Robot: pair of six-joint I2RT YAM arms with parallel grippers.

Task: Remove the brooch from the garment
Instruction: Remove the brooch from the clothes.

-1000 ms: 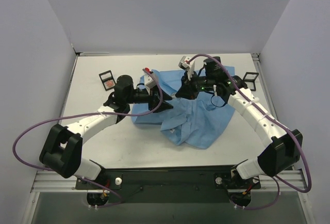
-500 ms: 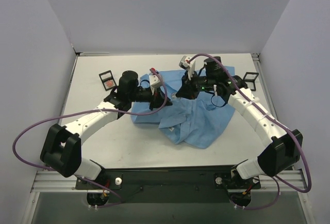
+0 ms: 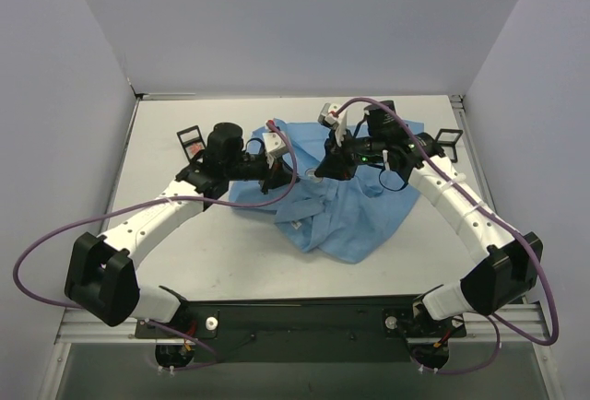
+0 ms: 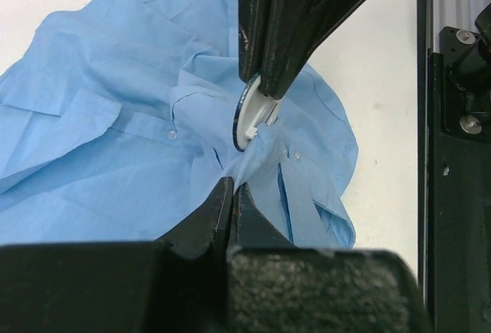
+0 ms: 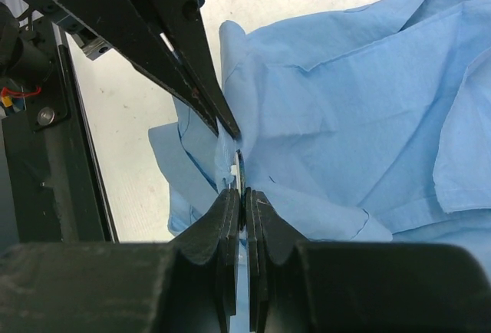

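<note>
Both arms were bent inward over the desk (image 3: 184, 252); the brooch (image 4: 249, 114) was pinched by the right pincer (image 5: 244, 193), the shirt (image 4: 100, 118) just beside it by the left pincer (image 4: 232, 189); the left arm (image 3: 166, 211) had been shifted farther out than a second before.

The crumpled light-blue collared garment (image 3: 364, 220) lies heaped at the middle of the white table (image 3: 230, 252), one fold pulled up into a taut peak where the small round brooch (image 4: 247, 112), dark-blue-rimmed with a pale face, stands on edge, fastened to the cloth.
</note>
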